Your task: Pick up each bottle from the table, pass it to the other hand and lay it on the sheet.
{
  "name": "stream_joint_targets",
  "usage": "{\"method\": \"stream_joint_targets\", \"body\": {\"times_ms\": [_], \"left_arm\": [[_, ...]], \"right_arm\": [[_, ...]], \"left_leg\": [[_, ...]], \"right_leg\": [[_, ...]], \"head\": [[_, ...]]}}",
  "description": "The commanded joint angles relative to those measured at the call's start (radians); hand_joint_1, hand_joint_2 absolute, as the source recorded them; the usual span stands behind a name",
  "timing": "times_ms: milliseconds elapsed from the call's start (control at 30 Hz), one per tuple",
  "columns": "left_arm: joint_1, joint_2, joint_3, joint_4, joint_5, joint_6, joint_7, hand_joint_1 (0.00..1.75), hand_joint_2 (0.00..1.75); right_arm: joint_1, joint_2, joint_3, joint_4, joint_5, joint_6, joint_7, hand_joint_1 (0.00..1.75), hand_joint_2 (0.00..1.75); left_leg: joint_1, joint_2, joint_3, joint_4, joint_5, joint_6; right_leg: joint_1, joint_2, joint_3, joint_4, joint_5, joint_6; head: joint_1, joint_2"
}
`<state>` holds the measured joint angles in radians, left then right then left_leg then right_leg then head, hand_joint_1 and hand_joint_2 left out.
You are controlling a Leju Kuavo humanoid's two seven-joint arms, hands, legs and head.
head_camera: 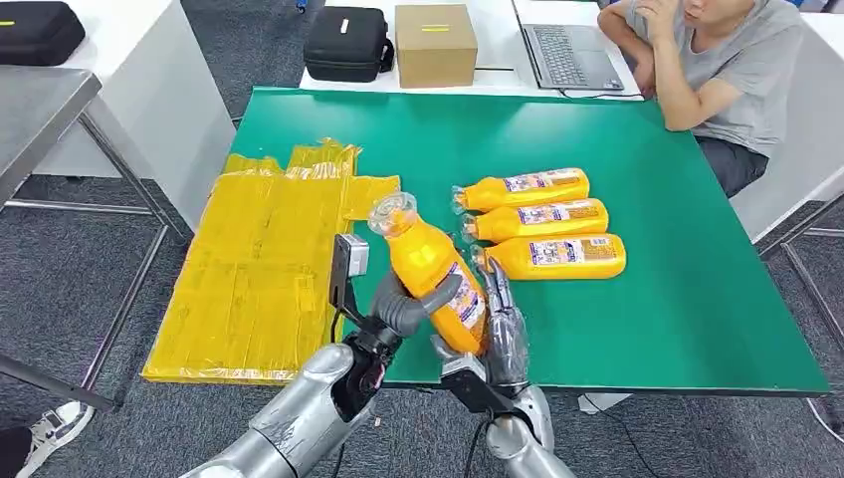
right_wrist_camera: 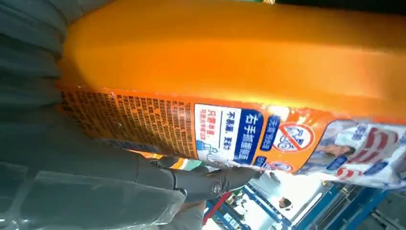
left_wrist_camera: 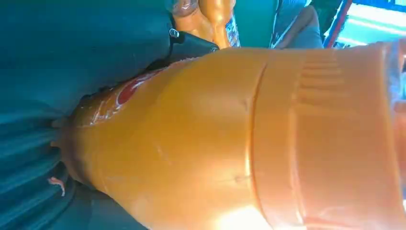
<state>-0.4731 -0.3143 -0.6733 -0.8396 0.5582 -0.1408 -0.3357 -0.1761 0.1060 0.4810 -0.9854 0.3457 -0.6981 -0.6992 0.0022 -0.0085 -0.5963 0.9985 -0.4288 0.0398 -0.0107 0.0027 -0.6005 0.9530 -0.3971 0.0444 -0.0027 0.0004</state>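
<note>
Orange plastic bottle with a clear cap (head_camera: 430,267) sits tilted at lower centre, gripped by the left hand (head_camera: 398,311) around its middle; the open right hand (head_camera: 495,334) only braces its base side. Yellow plastic sheet (head_camera: 259,269) lies left; three matching orange bottles (head_camera: 542,224) lie right on the green table (head_camera: 677,259).

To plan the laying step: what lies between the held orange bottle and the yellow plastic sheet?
In the head view, the left hand gripping the orange bottle, close against the edge of the yellow sheet.
</note>
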Motion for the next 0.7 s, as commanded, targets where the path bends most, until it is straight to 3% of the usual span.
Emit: {"method": "stream_joint_targets", "body": {"times_ms": [33,400,533,567,600,700], "left_arm": [[-0.004,0.032,0.01,-0.019,-0.014,0.094,-0.019,1.75,1.75],[-0.002,0.035,0.021,-0.023,-0.014,0.112,-0.021,1.75,1.75],[0.017,0.064,0.063,-0.049,-0.016,0.156,-0.028,1.75,1.75],[0.002,0.074,0.113,-0.039,-0.054,0.239,-0.043,1.75,1.75],[-0.055,0.067,0.197,0.028,-0.09,0.42,-0.091,1.75,1.75],[-0.086,0.074,0.236,0.061,-0.087,0.448,-0.113,1.75,1.75]], "right_arm": [[-0.053,0.009,0.02,0.072,-0.089,0.0,0.001,0.0,1.75],[-0.049,0.009,0.019,0.07,-0.095,0.0,0.001,0.0,1.75],[-0.035,0.004,0.019,0.055,-0.137,0.0,0.001,0.0,1.75],[-0.026,-0.008,-0.02,0.042,-0.144,0.0,0.001,0.0,1.75],[-0.008,-0.009,-0.023,0.012,-0.131,0.0,0.001,0.0,1.75],[0.0,-0.01,-0.008,-0.002,-0.136,0.0,0.001,0.0,1.75]], "left_leg": [[0.0,0.004,0.006,0.0,-0.003,-0.002],[0.0,0.004,0.005,-0.001,-0.002,-0.002],[0.0,0.003,0.003,-0.001,-0.001,-0.001],[0.0,0.004,0.006,-0.001,-0.002,-0.002],[0.0,0.003,0.004,-0.001,-0.001,-0.002],[0.0,0.002,0.003,-0.001,-0.001,-0.001]], "right_leg": [[0.0,0.003,0.005,0.001,-0.002,-0.002],[0.0,0.003,0.004,0.0,-0.001,-0.002],[0.0,0.002,0.002,0.0,0.0,-0.001],[0.0,0.004,0.004,0.0,-0.001,-0.002],[0.0,0.003,0.003,0.0,-0.001,-0.001],[0.0,0.002,0.002,0.0,0.0,-0.001]], "head": [[0.0,0.0],[0.0,0.0],[0.0,0.0],[0.0,0.0],[0.0,0.0],[0.0,0.0]]}}
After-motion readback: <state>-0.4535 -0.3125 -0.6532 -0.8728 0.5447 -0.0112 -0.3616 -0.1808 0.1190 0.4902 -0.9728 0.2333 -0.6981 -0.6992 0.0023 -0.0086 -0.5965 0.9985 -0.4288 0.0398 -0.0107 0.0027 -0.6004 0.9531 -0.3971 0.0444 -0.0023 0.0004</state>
